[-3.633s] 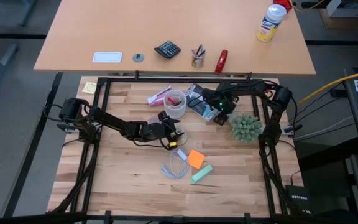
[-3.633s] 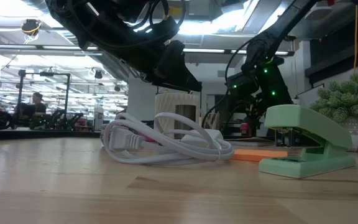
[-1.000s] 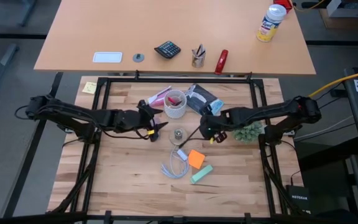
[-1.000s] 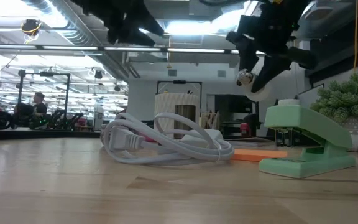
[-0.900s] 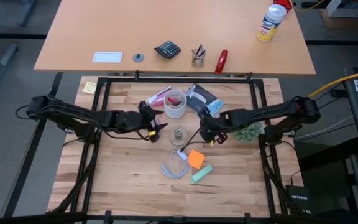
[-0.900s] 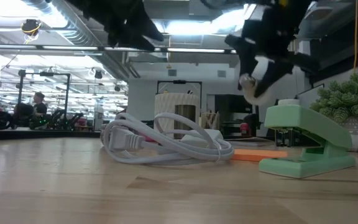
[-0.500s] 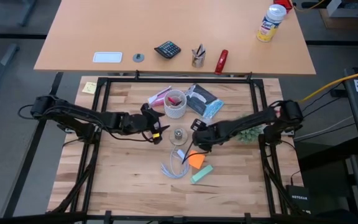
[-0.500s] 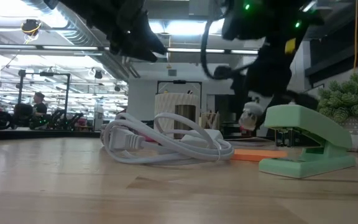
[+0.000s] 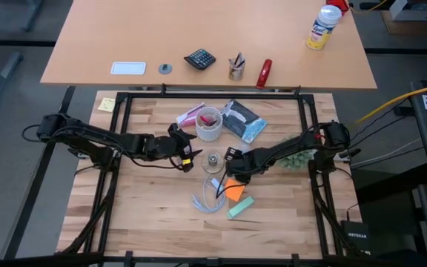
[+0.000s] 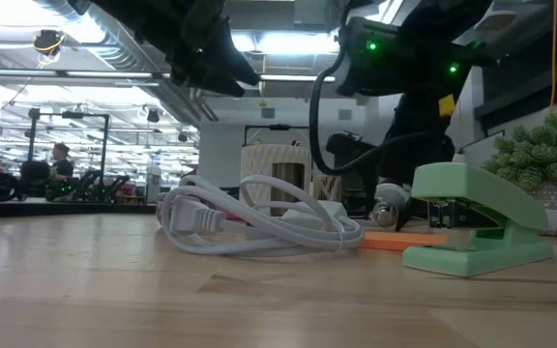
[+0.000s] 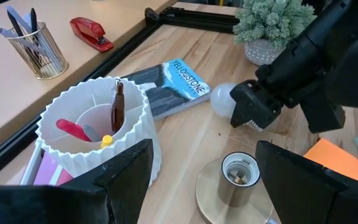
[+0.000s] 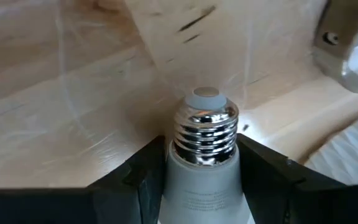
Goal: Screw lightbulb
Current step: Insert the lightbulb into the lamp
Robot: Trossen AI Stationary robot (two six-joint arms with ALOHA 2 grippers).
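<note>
Inside white cup (image 11: 98,127): pens; right gripper (image 11: 244,112) holds lightbulb (image 11: 224,101).

Two dark jointed arms, black cables, green indicator lights

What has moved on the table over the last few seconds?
The right gripper carried the lightbulb from near the plant down beside the metal socket. The left gripper pulled back from over the socket and waits beside it. Cup, stapler and cable stayed put.
</note>
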